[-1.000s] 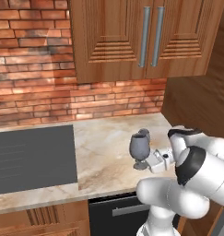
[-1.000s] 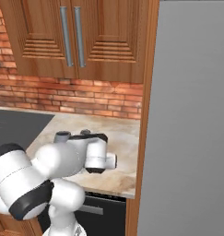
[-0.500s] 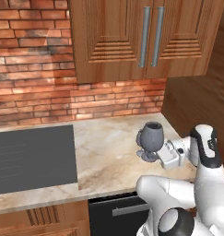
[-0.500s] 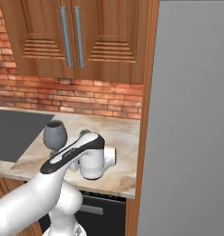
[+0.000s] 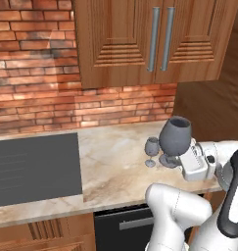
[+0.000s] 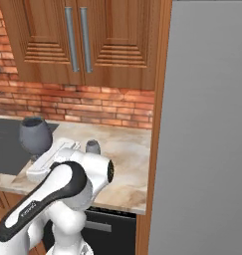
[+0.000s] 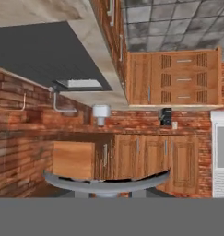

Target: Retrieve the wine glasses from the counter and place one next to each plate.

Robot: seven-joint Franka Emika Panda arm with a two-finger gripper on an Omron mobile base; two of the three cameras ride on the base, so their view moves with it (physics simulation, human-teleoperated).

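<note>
So closest to the base cameras the white arm curls up from below; its gripper (image 5: 175, 159) sits above the front right part of the counter (image 5: 115, 166), fingers pinched in narrow on the stem of one wine glass (image 5: 175, 139), which hangs clear of the stone, bowl up and roughly upright; in the right base view that same held glass (image 6: 35, 135) shows above the hand, in front of the dark cooktop. In the hand view a grey curved disc (image 7: 106, 182) lies right across the bottom, touching the fingers; looks like the glass's foot, can't swear to it. Just behind the held one, the second wine glass (image 5: 151, 151) stands on the counter, upright, near but apart; further left is the dark cooktop (image 5: 35, 166); behind it all the brick backsplash (image 5: 37, 98) and wooden wall cabinets (image 5: 150, 39).
</note>
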